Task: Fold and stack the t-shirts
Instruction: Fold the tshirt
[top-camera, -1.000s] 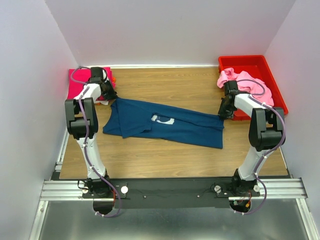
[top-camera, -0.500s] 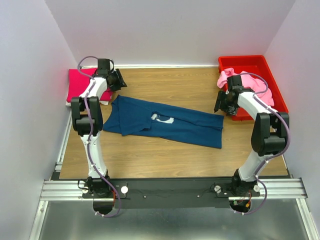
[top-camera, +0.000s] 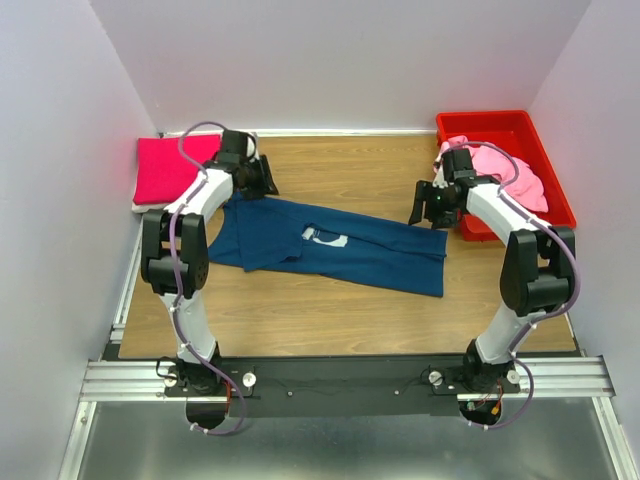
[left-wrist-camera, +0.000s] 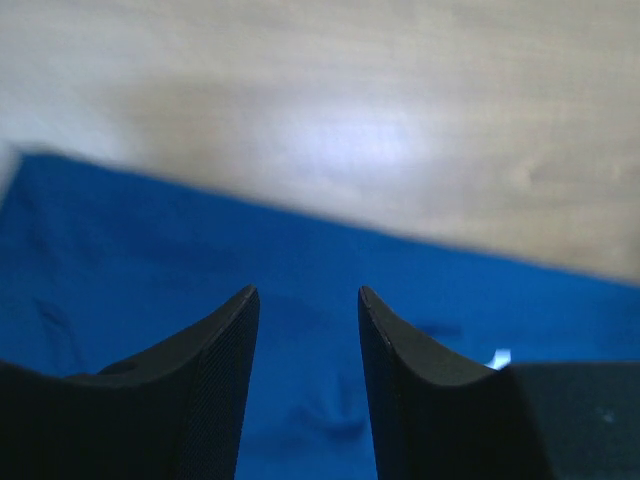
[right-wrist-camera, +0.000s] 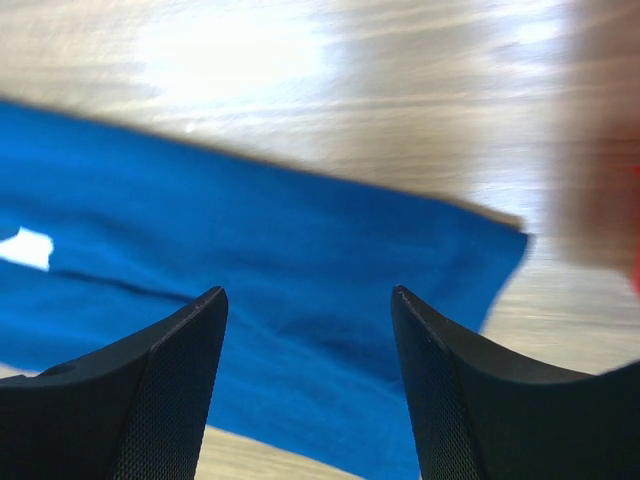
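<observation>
Three t-shirts show. The navy t-shirt (top-camera: 350, 255) lies flat mid-counter as a long band. Its far-left corner is under the left pincer (top-camera: 268, 183) and its far-right corner is just below the right pincer (top-camera: 417, 208). Both pincers hover with jaws apart and hold nothing; the right one's jaws stand wider. The band's long axis runs left to right, with the right end slanting nearer the arm bases and the white print (top-camera: 326, 240) facing up near its middle. The magenta t-shirt (top-camera: 165, 170) sits folded at the far-left corner, and the pink t-shirt (top-camera: 505, 165) is heaped in the red bin (top-camera: 520, 125) at far right. The wooden counter (top-camera: 340, 165) is enclosed by pale walls (top-camera: 340, 60).
</observation>
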